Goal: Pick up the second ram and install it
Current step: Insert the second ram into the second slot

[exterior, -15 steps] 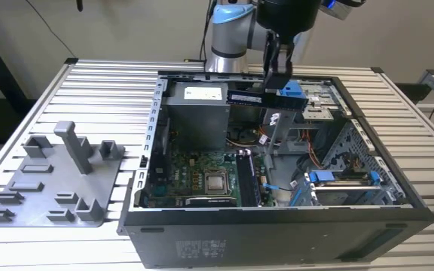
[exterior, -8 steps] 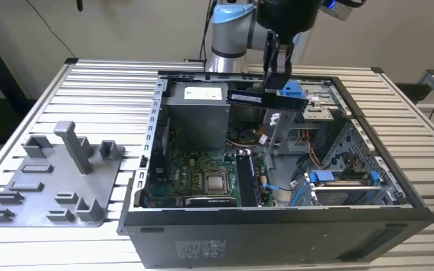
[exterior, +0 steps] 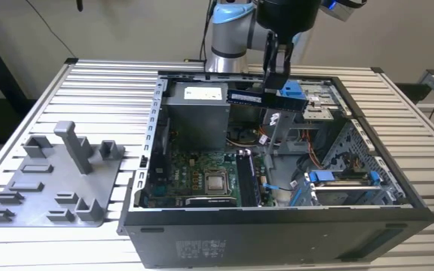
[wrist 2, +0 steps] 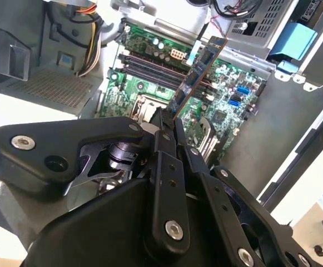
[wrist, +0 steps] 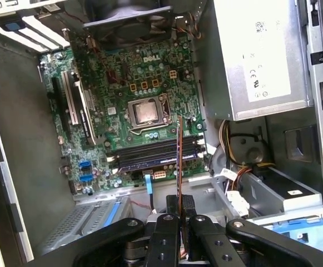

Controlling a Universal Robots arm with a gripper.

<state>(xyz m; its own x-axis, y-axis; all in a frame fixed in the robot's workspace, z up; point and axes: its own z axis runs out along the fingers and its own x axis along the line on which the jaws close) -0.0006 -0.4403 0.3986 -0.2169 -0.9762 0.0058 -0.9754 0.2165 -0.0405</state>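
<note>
Slats of pale metal make up the counter (exterior: 89, 79) that carries everything in the exterior view. An open computer case (exterior: 277, 237) fills the centre and the exterior view's right of the frame, its open side facing up. Inside it, a grey power supply (exterior: 194, 113) sits in the upper middle, a green motherboard (exterior: 194, 175) lies below that, and a drive bay (exterior: 345, 183) with blue clips is at the lower part of the exterior view's right. A grey tray (exterior: 51, 186) with upright blocks rests on the counter at the lower part of the exterior view's left, just beside the case.

The gripper (exterior: 273, 87) reaches down at the upper centre, closed narrowly on the memory stick (exterior: 243, 98), which it holds level in the air above the case. In both wrist views the stick (wrist 2: 197, 69) (wrist: 179, 161) hangs over the motherboard, across the long dark memory slots (wrist: 150, 157), near the square processor socket (wrist: 148, 111).
</note>
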